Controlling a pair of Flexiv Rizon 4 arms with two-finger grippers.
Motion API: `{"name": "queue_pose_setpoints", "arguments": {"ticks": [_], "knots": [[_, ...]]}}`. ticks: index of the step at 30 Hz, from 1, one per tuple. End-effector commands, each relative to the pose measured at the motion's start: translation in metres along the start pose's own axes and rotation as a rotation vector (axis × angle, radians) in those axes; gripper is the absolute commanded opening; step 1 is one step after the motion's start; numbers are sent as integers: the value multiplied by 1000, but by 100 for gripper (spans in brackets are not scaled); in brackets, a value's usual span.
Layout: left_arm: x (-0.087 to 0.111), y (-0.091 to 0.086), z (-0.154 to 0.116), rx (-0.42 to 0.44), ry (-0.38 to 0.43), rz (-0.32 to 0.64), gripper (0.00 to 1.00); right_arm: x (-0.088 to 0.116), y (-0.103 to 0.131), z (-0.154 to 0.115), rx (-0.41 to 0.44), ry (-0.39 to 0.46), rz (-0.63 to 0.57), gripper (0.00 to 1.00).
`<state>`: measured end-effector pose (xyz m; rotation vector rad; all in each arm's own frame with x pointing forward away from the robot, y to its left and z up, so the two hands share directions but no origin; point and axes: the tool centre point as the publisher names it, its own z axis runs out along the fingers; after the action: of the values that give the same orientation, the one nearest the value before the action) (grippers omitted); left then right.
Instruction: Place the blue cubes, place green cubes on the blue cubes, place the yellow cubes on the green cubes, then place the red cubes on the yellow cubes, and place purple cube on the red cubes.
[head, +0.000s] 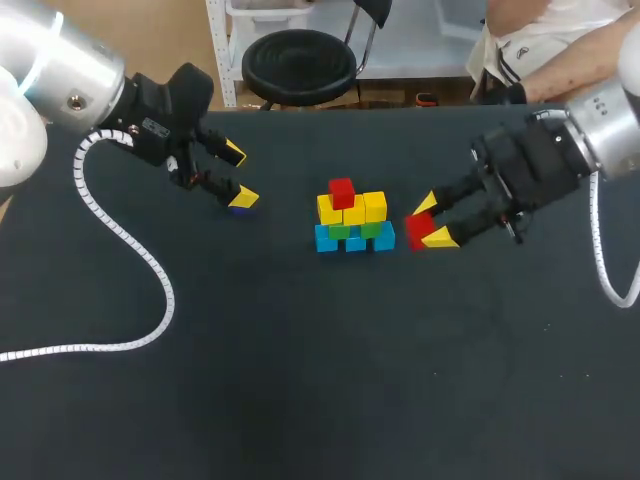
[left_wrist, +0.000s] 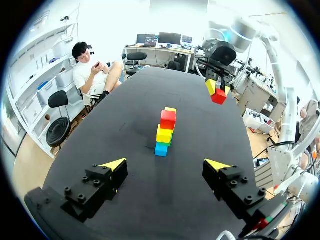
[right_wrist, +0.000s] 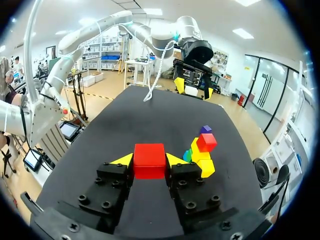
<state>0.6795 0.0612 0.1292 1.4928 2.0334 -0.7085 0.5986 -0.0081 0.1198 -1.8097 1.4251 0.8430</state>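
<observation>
Right wrist view: right gripper clamps red cube beside stack, likely for its yellow row. Left gripper hangs left of stack; jaws apart.

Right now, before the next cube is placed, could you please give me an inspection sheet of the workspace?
surface: black table.
job's things: stack in the middle, with blue cubes at the bottom, green cubes on them, yellow cubes above and one red cube on top; second red cube in the right gripper; purple cube on the table near the left gripper.
clutter: nothing seen.
grippers: left gripper open, holding nothing; right gripper shut on the second red cube, beside the stack.
cables: left arm's white coiled cable lies on the table; right arm's cable hangs from it.
surroundings: nothing seen reaching over the table.
</observation>
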Motion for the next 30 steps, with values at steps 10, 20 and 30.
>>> {"name": "queue_pose_setpoints", "arguments": {"ticks": [10, 20, 30], "knots": [[1, 0, 0, 1, -3, 3, 100, -2, -5, -3, 22, -4, 14, 0], [1, 0, 0, 1, -3, 3, 100, -7, -18, -9, 5, -4, 63, 0], [1, 0, 0, 1, -3, 3, 100, -15, -40, -3, -30, -2, 74, 0]]}}
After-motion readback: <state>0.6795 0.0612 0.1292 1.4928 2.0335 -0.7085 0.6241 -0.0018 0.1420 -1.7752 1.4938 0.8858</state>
